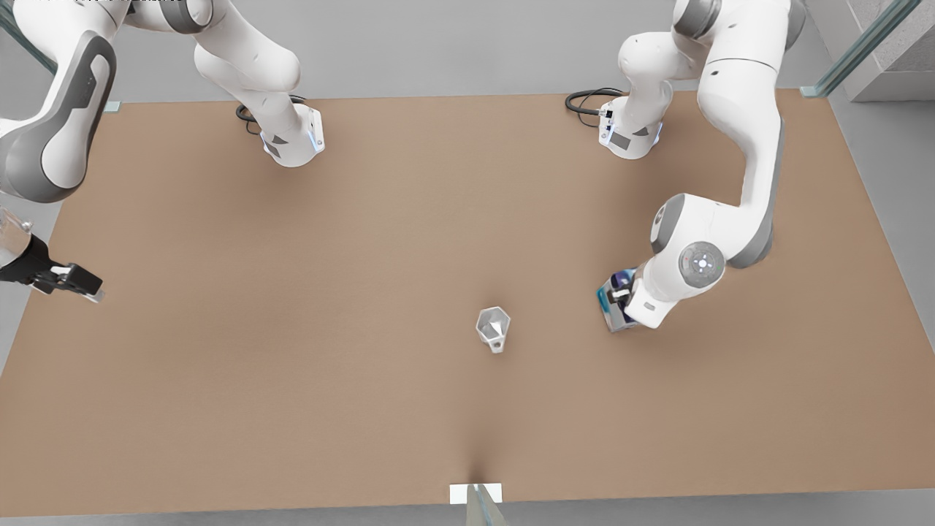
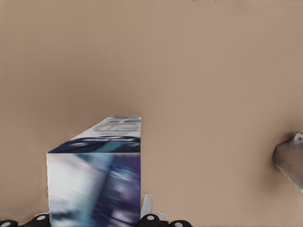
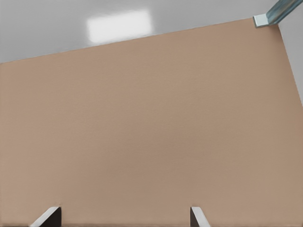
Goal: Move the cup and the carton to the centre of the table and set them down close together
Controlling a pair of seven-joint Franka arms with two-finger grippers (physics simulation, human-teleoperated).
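In the front view the cup (image 1: 493,327) is seen standing near the table (image 1: 292,409) centre, with the carton (image 1: 616,299) well to its right under the left gripper (image 1: 621,298); carrying it cupward is judged next. The left wrist view suggests fingers closed on the carton (image 2: 94,184), though partly hidden. In the right wrist view the right gripper (image 3: 124,218), waiting far from the cup, is seen wide open and empty

The pale grey-white faceted cup (image 1: 493,327) is seen upright near the middle of the brown table (image 1: 292,380), while the white, teal and dark blue carton (image 1: 613,301) is found well apart toward the front view's right.
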